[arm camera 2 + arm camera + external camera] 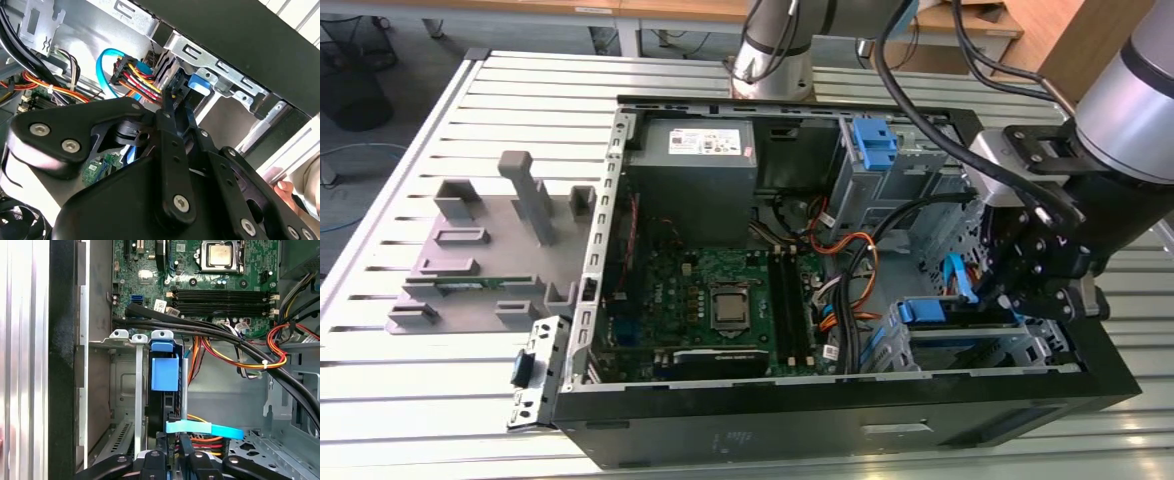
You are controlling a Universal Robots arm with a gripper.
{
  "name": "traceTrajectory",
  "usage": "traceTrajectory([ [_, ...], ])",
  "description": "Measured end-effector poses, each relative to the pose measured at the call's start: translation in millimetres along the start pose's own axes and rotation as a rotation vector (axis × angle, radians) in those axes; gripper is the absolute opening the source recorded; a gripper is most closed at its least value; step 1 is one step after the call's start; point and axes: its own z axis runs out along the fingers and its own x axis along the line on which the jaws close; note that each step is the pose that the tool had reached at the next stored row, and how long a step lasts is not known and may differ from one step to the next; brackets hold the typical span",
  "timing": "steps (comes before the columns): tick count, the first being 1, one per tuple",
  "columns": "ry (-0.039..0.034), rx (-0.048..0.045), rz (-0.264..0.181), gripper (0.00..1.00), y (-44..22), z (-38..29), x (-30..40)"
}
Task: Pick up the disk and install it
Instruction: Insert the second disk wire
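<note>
The black gripper [1017,290] hangs inside the open computer case [854,415], over the drive cage [961,340] in the corner at the exterior view's right. In the second wrist view its two thin fingers [172,112] run close together, almost parallel, down to the edge of the disk [199,84]. In the first wrist view the fingertips [175,440] sit against the dark end of the disk [164,395], with only a narrow gap between them; whether they actually clamp it I cannot tell.

The disk stands on edge in a slot of the metal cage, its blue plastic rail and tab [164,367] showing among the cage's folded grey sheet-metal tabs. A light blue flat cable [205,428] crosses just by the fingertips, with red and yellow wires bunched beside it.

Further out, thick black cables [210,330] and orange wires sweep across the case floor over the green motherboard [720,290], which carries a square silver processor [728,305] and long black memory slots. A grey power-supply box [700,170] with a white sticker fills the far corner, and an upright blue latch [874,145] stands on the tall cage beside it.

The case lies on a ribbed, pale slatted table [440,380]. On it, at the exterior view's left, sits a grey plastic fixture [494,250] with blocky posts.
</note>
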Motion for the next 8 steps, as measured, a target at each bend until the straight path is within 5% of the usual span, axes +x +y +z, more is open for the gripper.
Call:
traceTrajectory([
  [8, 0.0000, 0.0000, 0.000, 0.24, -0.5, -23.4, 0.3],
])
